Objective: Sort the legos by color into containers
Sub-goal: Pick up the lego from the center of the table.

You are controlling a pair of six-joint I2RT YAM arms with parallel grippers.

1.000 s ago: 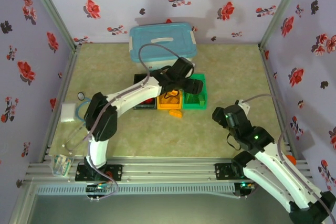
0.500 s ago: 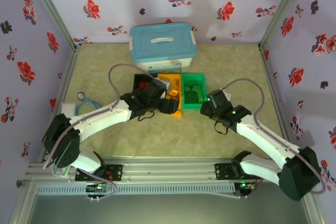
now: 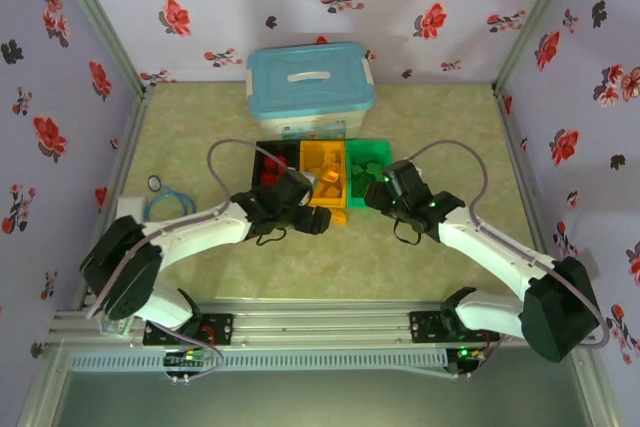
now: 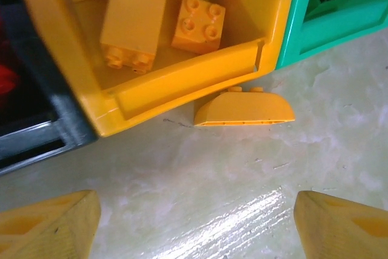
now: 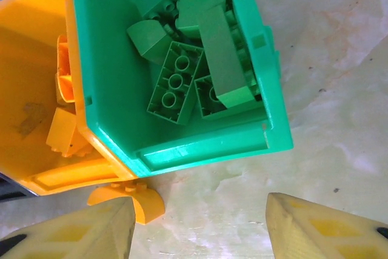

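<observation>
Our left gripper point(image 4: 194, 225) hangs wide and empty, one loose orange brick point(image 4: 244, 108) sits at its twelve o'clock just beside the orange bin point(image 4: 182, 86), so we think we must drop down and pinch it, while our right gripper point(image 5: 200, 222) hangs open by the green bin point(image 5: 109, 89).

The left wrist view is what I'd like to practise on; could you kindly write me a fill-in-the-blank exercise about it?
1. The curved orange-yellow plastic brick lies on the ____, outside every bin.
2. The open plastic bin between the black plastic bin and the green plastic bin is ____.
3. The left hand is ____, with nothing between its fingers.
Missing words: table; orange-yellow; open.
</observation>
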